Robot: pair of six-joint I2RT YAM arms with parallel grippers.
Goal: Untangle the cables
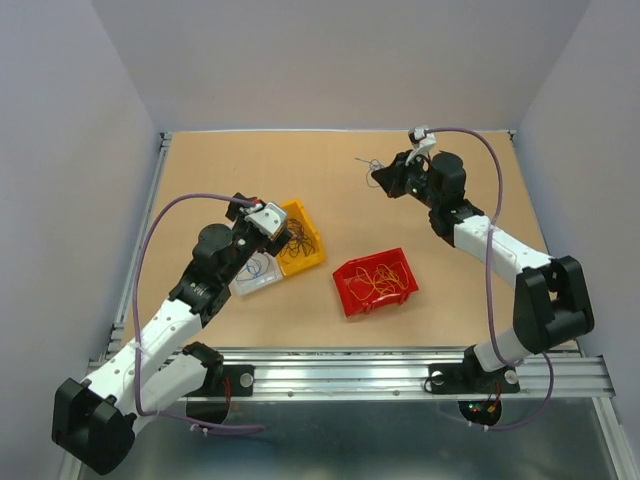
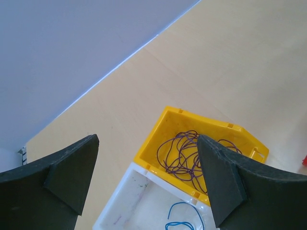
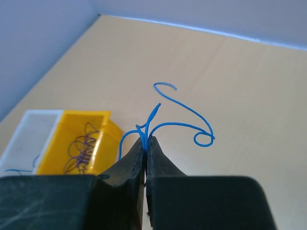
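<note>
No text, label, brand or number can be read in any of the three views. No legible sign shows either.

A yellow bin (image 1: 305,266) is sitting on the left half of the tan bench (image 1: 330,180), touching a white bin (image 1: 262,287) on its near side; a red bin (image 1: 375,303) is lying apart to their right; grey walls (image 1: 340,60) are enclosing the bench; a metal rail (image 1: 350,372) is running along its near edge.
</note>
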